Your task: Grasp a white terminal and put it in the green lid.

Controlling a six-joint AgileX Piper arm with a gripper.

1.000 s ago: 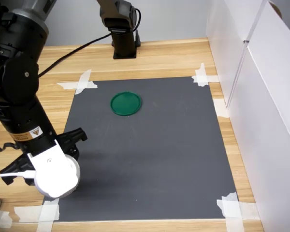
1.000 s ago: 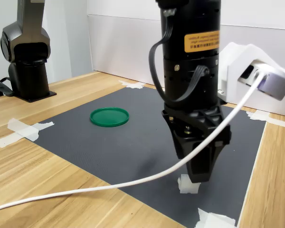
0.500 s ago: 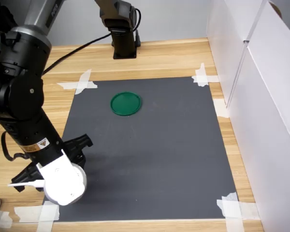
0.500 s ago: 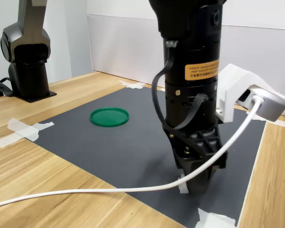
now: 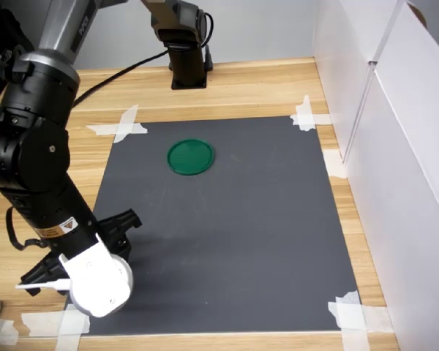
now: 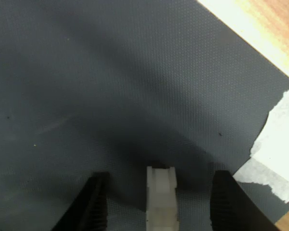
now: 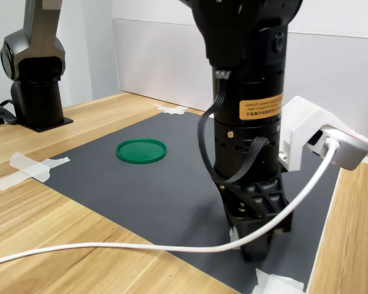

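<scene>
End effector [image 6: 156, 211] open, straddling white terminal [image 6: 161, 197], not gripped. Green lid [image 5: 190, 156] empty, 1 o'clock; grasp, transfer there.

Both exterior views are evenly and brightly lit from overhead, sharp across the frame, with only a soft, diffuse shadow on the dark mat [image 5: 227, 219] beside the arm and mild sheen on the wooden table [image 7: 61, 214]. The wrist view is markedly dimmer: a broad shadow band crosses the mat, the white terminal [image 6: 161, 195] and the nearest black fingers [image 6: 94, 207] are soft and out of focus, while the wood at the frame's corner is overexposed. The white tape strip [image 6: 277, 159] there shows slight glare.
</scene>
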